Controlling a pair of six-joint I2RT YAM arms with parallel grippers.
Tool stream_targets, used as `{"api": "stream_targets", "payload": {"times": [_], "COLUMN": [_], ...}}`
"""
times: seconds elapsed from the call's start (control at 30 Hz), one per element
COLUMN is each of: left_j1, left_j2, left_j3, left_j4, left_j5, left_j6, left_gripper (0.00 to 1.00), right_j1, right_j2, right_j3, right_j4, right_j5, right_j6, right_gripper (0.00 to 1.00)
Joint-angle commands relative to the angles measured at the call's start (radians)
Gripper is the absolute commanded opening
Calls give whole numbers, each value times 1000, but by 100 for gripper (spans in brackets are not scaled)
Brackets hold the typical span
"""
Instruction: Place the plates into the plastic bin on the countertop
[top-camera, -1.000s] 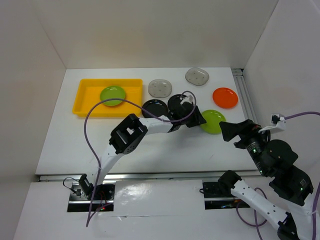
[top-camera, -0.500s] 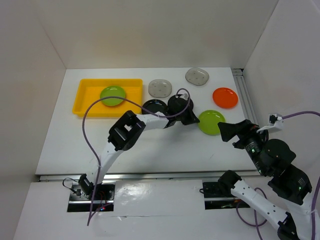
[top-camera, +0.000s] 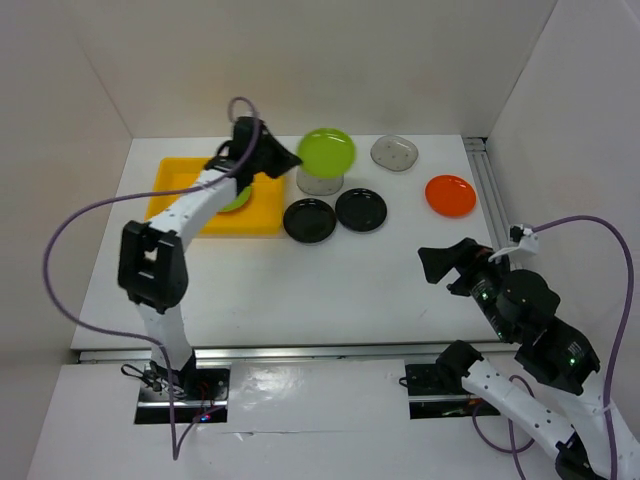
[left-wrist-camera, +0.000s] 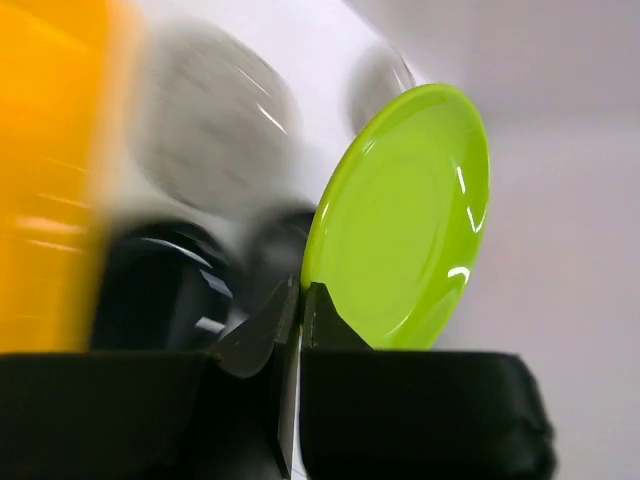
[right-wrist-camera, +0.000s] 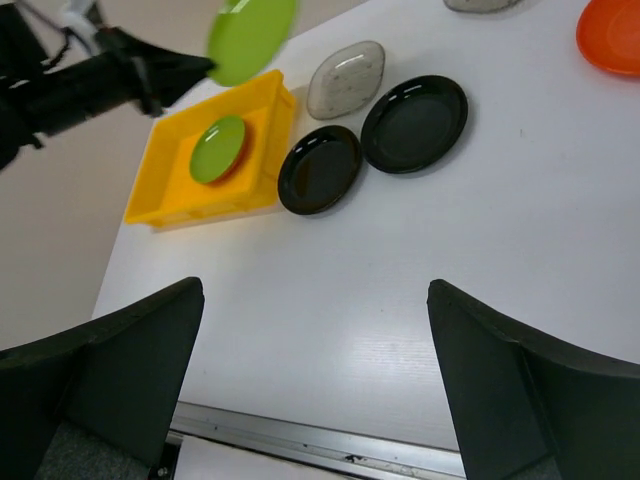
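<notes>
My left gripper (top-camera: 292, 158) is shut on the rim of a lime green plate (top-camera: 327, 150) and holds it tilted in the air by the right end of the yellow plastic bin (top-camera: 178, 198). The left wrist view shows the jaws (left-wrist-camera: 300, 300) pinching this plate (left-wrist-camera: 400, 220). A second lime plate (top-camera: 238, 197) lies in the bin, partly hidden by the arm. Two black plates (top-camera: 309, 220) (top-camera: 361, 210), a grey plate (top-camera: 394, 152) and an orange plate (top-camera: 450, 195) lie on the countertop (top-camera: 300, 290). My right gripper (right-wrist-camera: 315, 370) is open and empty.
Another grey dotted plate (top-camera: 320, 183) lies just right of the bin, partly under the held plate. White walls stand on three sides. A metal rail (top-camera: 485, 180) runs along the right edge. The right gripper (top-camera: 440, 265) hovers over the right front of the table.
My left gripper has lifted the lime plate from the table's right middle and swung it far left to the bin's right end. My right gripper has shifted slightly left.
</notes>
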Motion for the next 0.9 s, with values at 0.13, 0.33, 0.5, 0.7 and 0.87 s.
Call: {"api": "stream_targets", "payload": {"times": [0.13, 0.33, 0.5, 0.7, 0.87], "left_j1": [366, 509, 543, 561, 581], "left_j2": [-145, -86, -42, 24, -10], "left_j3": [-207, -180, -171, -160, -160], "left_j4": [-153, -162, -184, -222, -222], "left_j5": [-45, -36, -55, -62, -42], "left_j6": [121, 217, 239, 239, 230], "left_gripper": [0, 0, 0, 7, 65], "right_j1": [5, -4, -4, -4, -4], "right_j2": [70, 107, 116, 162, 233], "right_j3": [-97, -162, -214, -268, -318], "right_j4": [179, 259, 290, 343, 420], "right_j5": [-74, -103, -103, -123, -158], "right_j6": [-16, -45, -45, -27, -27], "right_gripper": [100, 100, 100, 100, 100]}}
